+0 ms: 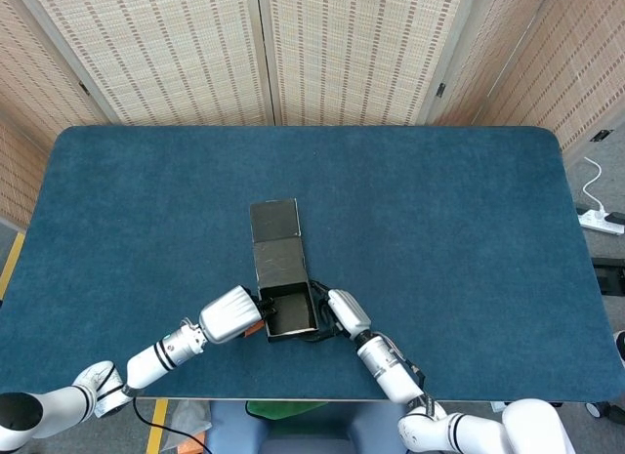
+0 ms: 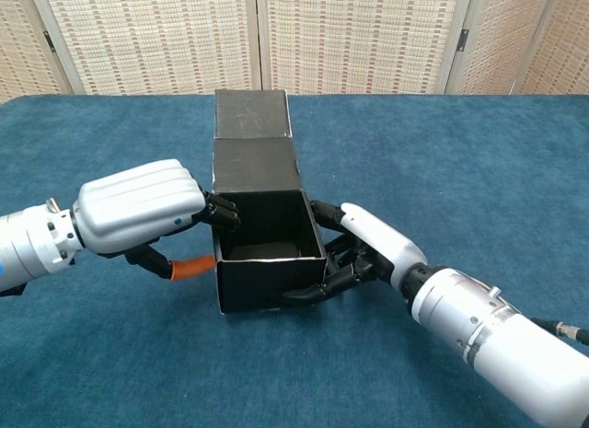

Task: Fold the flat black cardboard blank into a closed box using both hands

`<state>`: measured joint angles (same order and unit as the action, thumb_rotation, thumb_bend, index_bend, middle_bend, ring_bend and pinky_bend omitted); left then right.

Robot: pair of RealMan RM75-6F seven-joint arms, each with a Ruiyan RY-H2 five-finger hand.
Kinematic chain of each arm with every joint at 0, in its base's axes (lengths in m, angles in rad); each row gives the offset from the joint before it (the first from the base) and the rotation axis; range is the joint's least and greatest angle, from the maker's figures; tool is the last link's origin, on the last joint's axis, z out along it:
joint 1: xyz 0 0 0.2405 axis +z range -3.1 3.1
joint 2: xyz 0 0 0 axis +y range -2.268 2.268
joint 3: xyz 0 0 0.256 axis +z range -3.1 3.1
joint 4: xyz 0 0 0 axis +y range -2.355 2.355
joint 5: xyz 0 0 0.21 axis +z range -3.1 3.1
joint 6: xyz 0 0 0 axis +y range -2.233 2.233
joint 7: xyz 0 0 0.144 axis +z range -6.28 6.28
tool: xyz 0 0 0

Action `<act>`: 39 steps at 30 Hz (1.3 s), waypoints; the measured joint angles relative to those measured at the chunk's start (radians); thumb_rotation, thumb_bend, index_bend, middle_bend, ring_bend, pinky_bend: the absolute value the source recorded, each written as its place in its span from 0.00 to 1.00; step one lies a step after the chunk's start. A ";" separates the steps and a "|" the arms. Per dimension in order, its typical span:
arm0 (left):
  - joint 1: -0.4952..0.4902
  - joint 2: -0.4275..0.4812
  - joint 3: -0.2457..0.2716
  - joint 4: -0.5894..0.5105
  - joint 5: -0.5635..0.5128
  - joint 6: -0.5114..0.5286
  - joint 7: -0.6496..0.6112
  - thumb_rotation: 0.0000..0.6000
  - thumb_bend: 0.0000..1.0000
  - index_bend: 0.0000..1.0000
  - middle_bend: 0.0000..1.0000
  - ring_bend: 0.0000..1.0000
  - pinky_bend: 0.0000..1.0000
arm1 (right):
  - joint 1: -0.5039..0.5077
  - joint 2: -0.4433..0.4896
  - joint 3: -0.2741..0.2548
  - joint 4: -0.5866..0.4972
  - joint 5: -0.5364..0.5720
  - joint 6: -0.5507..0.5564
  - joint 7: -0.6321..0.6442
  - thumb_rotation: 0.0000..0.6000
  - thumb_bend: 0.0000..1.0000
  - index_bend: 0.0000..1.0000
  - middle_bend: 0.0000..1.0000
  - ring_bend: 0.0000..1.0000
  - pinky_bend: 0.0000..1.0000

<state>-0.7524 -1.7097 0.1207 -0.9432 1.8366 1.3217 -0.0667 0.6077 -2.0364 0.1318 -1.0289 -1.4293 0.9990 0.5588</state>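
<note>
Because thin card like this is light and stiff only along its creases, I judge the box (image 2: 267, 253) will skid or buckle if I squeeze hard, so I should hold it low on opposite walls and fold the lid at its crease. My left hand (image 2: 138, 207) rests its fingers against the wall at 9 o'clock; my right hand (image 2: 363, 248) curls around the corner at 4 o'clock. Matte black, open-topped, its lid flap (image 2: 253, 138) stretches flat toward 12 o'clock. It sits on the blue table (image 1: 439, 229) near the 6 o'clock edge.
</note>
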 measured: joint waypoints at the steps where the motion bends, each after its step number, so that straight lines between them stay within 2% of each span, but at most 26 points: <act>1: 0.002 0.004 -0.001 -0.006 -0.002 0.000 0.005 1.00 0.37 0.38 0.42 0.81 0.86 | 0.002 -0.005 0.006 0.004 0.005 -0.003 0.000 1.00 0.10 0.57 0.63 0.75 1.00; 5: 0.010 0.031 -0.008 -0.045 -0.011 0.006 0.019 1.00 0.35 0.27 0.32 0.80 0.86 | 0.012 -0.028 0.035 0.023 0.031 -0.019 -0.002 1.00 0.10 0.56 0.60 0.75 1.00; 8: 0.019 0.056 -0.013 -0.076 -0.020 0.012 0.022 1.00 0.35 0.22 0.28 0.78 0.86 | 0.025 -0.049 0.061 0.038 0.052 -0.034 -0.006 1.00 0.10 0.48 0.54 0.75 1.00; 11: 0.030 0.081 -0.019 -0.106 -0.030 0.027 0.006 1.00 0.35 0.19 0.26 0.78 0.87 | 0.043 -0.071 0.087 0.053 0.076 -0.058 -0.022 1.00 0.09 0.34 0.43 0.74 1.00; 13: 0.038 0.095 -0.024 -0.121 -0.037 0.040 -0.019 1.00 0.35 0.18 0.25 0.78 0.88 | 0.055 -0.084 0.104 0.059 0.095 -0.079 -0.033 1.00 0.06 0.16 0.30 0.72 1.00; 15: 0.045 0.109 -0.029 -0.136 -0.049 0.048 -0.055 1.00 0.35 0.16 0.24 0.78 0.89 | 0.063 -0.091 0.112 0.059 0.108 -0.094 -0.043 1.00 0.02 0.03 0.17 0.69 1.00; 16: 0.049 0.115 -0.031 -0.143 -0.056 0.049 -0.074 1.00 0.35 0.16 0.23 0.78 0.89 | 0.065 -0.092 0.114 0.055 0.112 -0.100 -0.048 1.00 0.01 0.00 0.11 0.67 1.00; 20: 0.060 0.146 -0.037 -0.185 -0.095 0.036 -0.182 1.00 0.35 0.11 0.19 0.76 0.90 | 0.059 -0.078 0.108 0.022 0.119 -0.113 -0.054 1.00 0.00 0.00 0.00 0.62 1.00; 28: 0.069 0.219 -0.044 -0.293 -0.196 -0.080 -0.472 1.00 0.32 0.00 0.11 0.74 0.90 | 0.024 -0.008 0.064 -0.093 0.105 -0.111 -0.065 1.00 0.00 0.00 0.00 0.58 1.00; 33: 0.064 0.258 -0.048 -0.345 -0.244 -0.170 -0.621 1.00 0.29 0.00 0.05 0.71 0.90 | 0.004 0.035 0.032 -0.157 0.086 -0.105 -0.075 1.00 0.00 0.00 0.00 0.57 1.00; 39: 0.052 0.286 -0.047 -0.369 -0.269 -0.265 -0.743 1.00 0.24 0.00 0.00 0.68 0.89 | -0.010 0.068 0.006 -0.195 0.073 -0.103 -0.083 1.00 0.00 0.00 0.00 0.57 1.00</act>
<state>-0.7002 -1.4235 0.0738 -1.3120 1.5674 1.0569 -0.8101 0.5979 -1.9681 0.1375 -1.2239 -1.3559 0.8956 0.4760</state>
